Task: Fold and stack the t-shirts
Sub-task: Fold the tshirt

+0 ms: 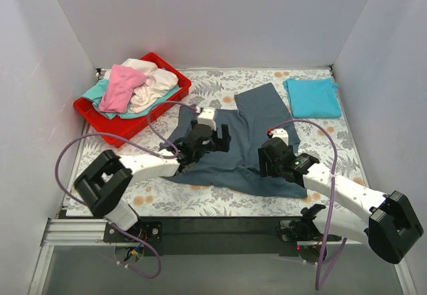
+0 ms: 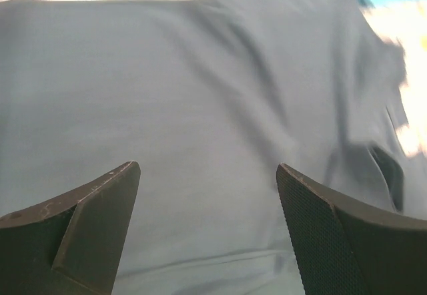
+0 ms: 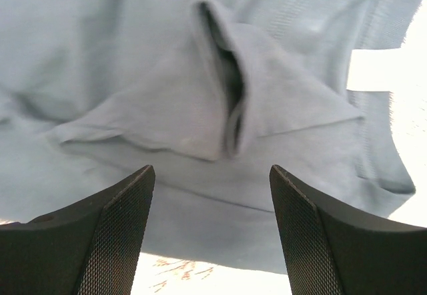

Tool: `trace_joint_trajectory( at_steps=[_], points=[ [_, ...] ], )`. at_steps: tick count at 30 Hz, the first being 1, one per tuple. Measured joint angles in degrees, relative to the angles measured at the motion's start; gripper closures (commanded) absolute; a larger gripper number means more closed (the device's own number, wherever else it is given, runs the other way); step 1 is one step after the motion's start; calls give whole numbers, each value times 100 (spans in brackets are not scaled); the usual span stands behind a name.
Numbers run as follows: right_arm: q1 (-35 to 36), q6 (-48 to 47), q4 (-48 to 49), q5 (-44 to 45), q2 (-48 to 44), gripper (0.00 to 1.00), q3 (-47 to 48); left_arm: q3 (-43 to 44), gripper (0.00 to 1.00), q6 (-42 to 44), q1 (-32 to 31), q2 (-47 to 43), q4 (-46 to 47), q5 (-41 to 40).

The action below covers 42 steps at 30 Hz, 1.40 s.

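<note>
The large slate grey-blue t-shirt (image 1: pixel 248 131) lies spread and rumpled on the middle of the table. It fills the left wrist view (image 2: pixel 200 95) and the right wrist view (image 3: pixel 200 55), where a fold stands up. My left gripper (image 1: pixel 212 141) is open and empty above the shirt's left part. My right gripper (image 1: pixel 272 156) is open and empty above its right near part. A folded turquoise t-shirt (image 1: pixel 312 97) lies at the back right. Pink (image 1: pixel 122 87), cream-white (image 1: pixel 155 85) and teal (image 1: pixel 97 91) t-shirts lie heaped in the red tray (image 1: pixel 103 123).
The red plastic tray stands at the back left. The floral table cover (image 1: pixel 200 198) shows around the shirts. White walls close in the left, back and right sides. A purple cable (image 1: pixel 73 147) loops by the left arm.
</note>
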Motion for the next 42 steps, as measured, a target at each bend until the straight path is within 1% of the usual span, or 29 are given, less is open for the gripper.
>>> trace_joint_trajectory(
  at_steps=[5, 11, 14, 19, 24, 27, 28, 32, 37, 39, 42],
  points=[
    [-391, -46, -90, 131, 15, 37, -85, 457, 25, 857, -647, 1019, 573, 911],
    [-809, -74, -111, 162, -190, 37, -179, 645, 25, 1589, -1012, 1403, 1005, 2046],
    [-1145, -81, -120, 166, -380, 37, -227, 850, 25, 1912, -1156, 1576, 1119, 2363],
    [-1582, -175, -63, 153, -444, 36, -227, 1287, 25, 2483, -1526, 2017, 1113, 2634],
    [-1764, -302, 55, 116, -391, 36, -227, 1552, 26, 2874, -1947, 2404, 1047, 2629],
    [-1812, -358, 103, 63, -391, 36, -238, 1683, 30, 3001, -2127, 2614, 1029, 2568],
    [-1825, -372, 138, 33, -398, 36, -258, 1738, 33, 3027, -2162, 2688, 1025, 2531],
    [-1856, -402, 205, -59, -507, 36, -358, 1915, 42, 3117, -2186, 2964, 1010, 2253],
    [-1867, -402, 210, -177, -748, 36, -487, 2072, 48, 3209, -2179, 3303, 1038, 1735],
    [-1875, -402, 221, -214, -791, 36, -507, 2072, 55, 3228, -2175, 3353, 1071, 1620],
    [-1880, -402, 234, -273, -800, 36, -544, 2072, 61, 3270, -2175, 3375, 1152, 1508]
  ],
)
